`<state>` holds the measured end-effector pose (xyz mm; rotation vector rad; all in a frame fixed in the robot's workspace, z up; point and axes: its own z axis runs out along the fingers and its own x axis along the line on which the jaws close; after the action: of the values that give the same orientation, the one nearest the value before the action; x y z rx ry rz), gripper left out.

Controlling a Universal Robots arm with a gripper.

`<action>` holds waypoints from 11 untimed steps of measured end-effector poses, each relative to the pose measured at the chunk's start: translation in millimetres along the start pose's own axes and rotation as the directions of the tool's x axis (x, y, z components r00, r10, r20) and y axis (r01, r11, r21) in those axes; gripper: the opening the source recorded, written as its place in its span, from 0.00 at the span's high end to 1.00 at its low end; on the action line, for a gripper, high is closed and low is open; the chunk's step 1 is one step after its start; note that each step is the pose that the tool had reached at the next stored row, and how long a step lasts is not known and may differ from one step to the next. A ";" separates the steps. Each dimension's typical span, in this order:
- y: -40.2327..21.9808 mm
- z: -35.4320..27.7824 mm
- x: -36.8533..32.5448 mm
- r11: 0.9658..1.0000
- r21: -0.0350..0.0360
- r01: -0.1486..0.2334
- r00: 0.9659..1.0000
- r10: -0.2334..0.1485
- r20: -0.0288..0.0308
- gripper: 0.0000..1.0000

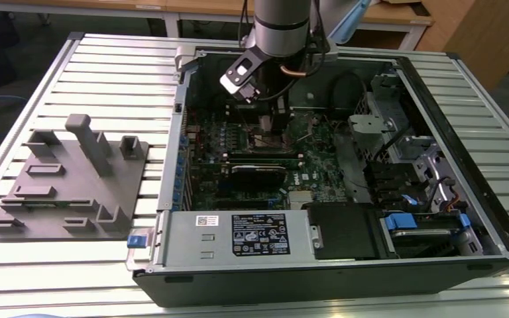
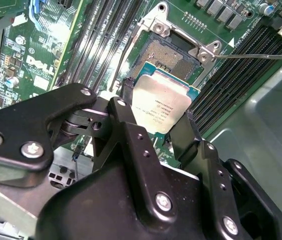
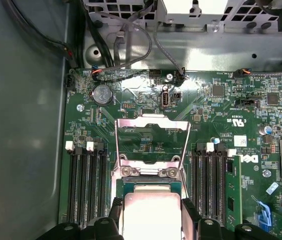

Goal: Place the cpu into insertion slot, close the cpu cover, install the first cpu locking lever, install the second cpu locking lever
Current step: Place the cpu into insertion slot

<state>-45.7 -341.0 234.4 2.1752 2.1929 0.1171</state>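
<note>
We observe the black gripper [image 2: 157, 109] clamped on the flat silver-grey square cpu [image 2: 165, 97] above the dark, silver-rimmed square insertion slot [image 2: 173, 54].

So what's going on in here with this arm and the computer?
The robot's hand is shut on the cpu, gripping it by two opposite edges inside the open computer case. The chip hangs close above the insertion slot and is not seated in it. The cpu cover is flipped up, leaving the socket open.
</note>
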 end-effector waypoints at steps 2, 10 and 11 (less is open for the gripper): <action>-0.8 0.7 0.0 1.000 0.000 0.000 1.000 0.000 0.000 0.46; -4.7 5.5 1.0 1.000 -0.001 0.000 1.000 0.000 0.000 0.46; -4.7 5.4 1.0 1.000 -0.001 0.000 1.000 0.000 0.000 0.46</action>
<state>-49.9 -339.9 228.6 2.1744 2.1928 0.1175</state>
